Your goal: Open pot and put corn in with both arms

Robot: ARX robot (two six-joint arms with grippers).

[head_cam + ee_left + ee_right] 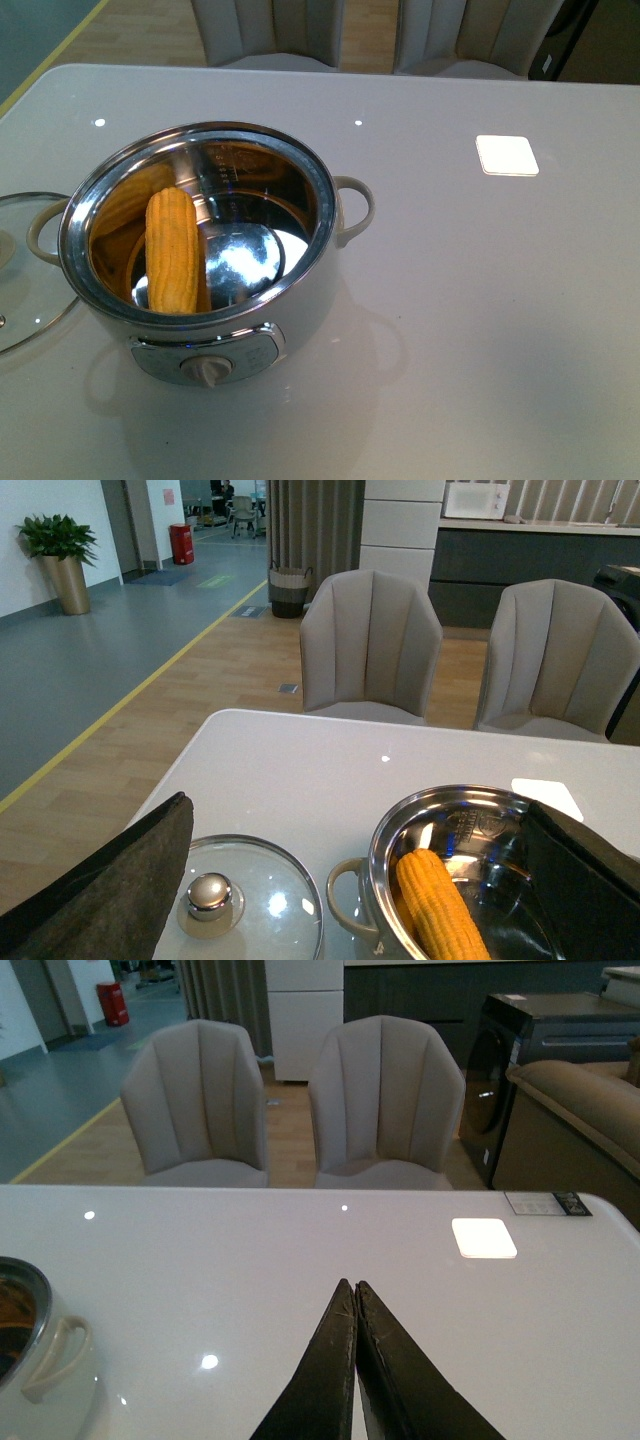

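The cream-white pot (300, 315) stands open on the white table, left of centre in the front view. The yellow corn (172, 252) leans inside its steel bowl, against the left wall. In the left wrist view the pot (350, 895) and corn (440, 910) lie between the wide-apart fingers (110, 890) of my open left gripper (355, 825), which hovers above them holding nothing. My right gripper (354, 1285) is shut and empty above bare table, to the right of the pot (55, 1360). Neither arm shows in the front view.
The glass lid (30, 275) with its steel knob (209, 895) lies flat on the table left of the pot. A bright white square patch (507, 155) shows at the table's far right. Two grey chairs (370, 645) stand behind the far edge.
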